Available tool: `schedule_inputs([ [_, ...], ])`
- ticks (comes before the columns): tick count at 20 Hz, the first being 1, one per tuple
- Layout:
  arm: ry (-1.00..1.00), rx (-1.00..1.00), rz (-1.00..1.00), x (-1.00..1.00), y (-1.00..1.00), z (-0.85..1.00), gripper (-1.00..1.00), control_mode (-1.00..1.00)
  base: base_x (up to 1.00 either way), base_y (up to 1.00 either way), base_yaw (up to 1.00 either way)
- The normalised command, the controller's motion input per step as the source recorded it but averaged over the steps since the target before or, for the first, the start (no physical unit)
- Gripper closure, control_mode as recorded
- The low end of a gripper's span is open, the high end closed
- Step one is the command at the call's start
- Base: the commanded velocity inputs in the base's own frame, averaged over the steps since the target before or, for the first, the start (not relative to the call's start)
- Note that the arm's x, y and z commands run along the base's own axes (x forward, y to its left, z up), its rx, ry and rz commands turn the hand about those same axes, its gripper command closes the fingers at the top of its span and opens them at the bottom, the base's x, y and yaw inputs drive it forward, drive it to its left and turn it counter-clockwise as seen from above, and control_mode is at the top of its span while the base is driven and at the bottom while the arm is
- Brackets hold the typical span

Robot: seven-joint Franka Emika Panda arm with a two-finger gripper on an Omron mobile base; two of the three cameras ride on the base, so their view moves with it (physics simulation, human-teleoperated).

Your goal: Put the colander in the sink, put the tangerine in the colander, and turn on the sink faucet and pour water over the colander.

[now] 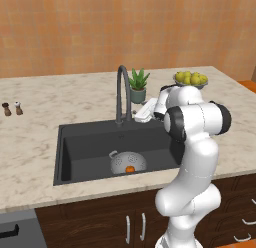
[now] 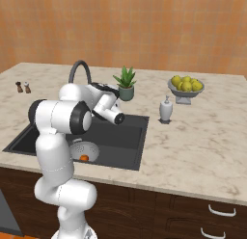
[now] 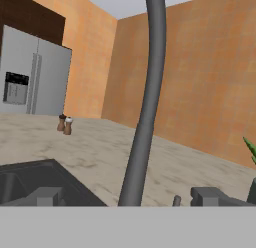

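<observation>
Two finger tips: seen at the bottom of the hand view, set wide apart, with the faucet stem rising between them; the gripper (image 3: 127, 198) is spread and nothing is grasped.
Gripper in base views: the white hand is in plain view left of the arm's own wrist in the left base view; in the right base view the fingers cannot be made out past the white hand.
Sink faucet (image 1: 123, 94): the base is visible left of the hand in the left base view; in the right base view (image 2: 80, 69) only the arch is visible above the arm; in the hand view (image 3: 146, 102) the top of the arch is cut off by the frame.
Colander (image 1: 128, 162): lies in the sink (image 1: 85, 142), near its front wall; in the right base view (image 2: 85, 150) its left part is hidden by the arm.
Tangerine (image 1: 129, 168): sits inside the colander, at its near side; small in both base views (image 2: 84, 158).
Water: no stream can be discerned at this size.
Soap dispenser (image 2: 165, 109): shown right of the sink in the right base view; hidden behind the arm in the left base view.
Plant (image 1: 138, 85): leaves and part of the pot are cut by the right edge in the hand view.
Fruit bowl (image 2: 185, 86): stands well right of the sink.
Shakers (image 1: 12, 108): stand left of the sink; a fridge (image 3: 35, 79) is shown beyond them in the hand view.
</observation>
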Motion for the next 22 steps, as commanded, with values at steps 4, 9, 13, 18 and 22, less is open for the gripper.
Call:
schedule_inputs([
  [4,0.00,0.00,0.00,0.35,0.00,-0.20,-1.00,-1.00,0.00,0.00,0.00],
  [9,0.00,0.00,0.00,0.34,0.00,-0.22,-1.00,-1.00,0.00,0.00,0.00],
  [13,0.00,0.00,0.00,0.33,0.00,-0.12,-1.00,-1.00,0.00,0.00,0.00],
  [18,0.00,0.00,0.00,0.31,0.00,-0.06,-1.00,-1.00,0.00,0.00,0.00],
  [22,0.00,0.00,0.00,0.26,0.01,-0.10,-1.00,-1.00,0.00,0.00,0.00],
])
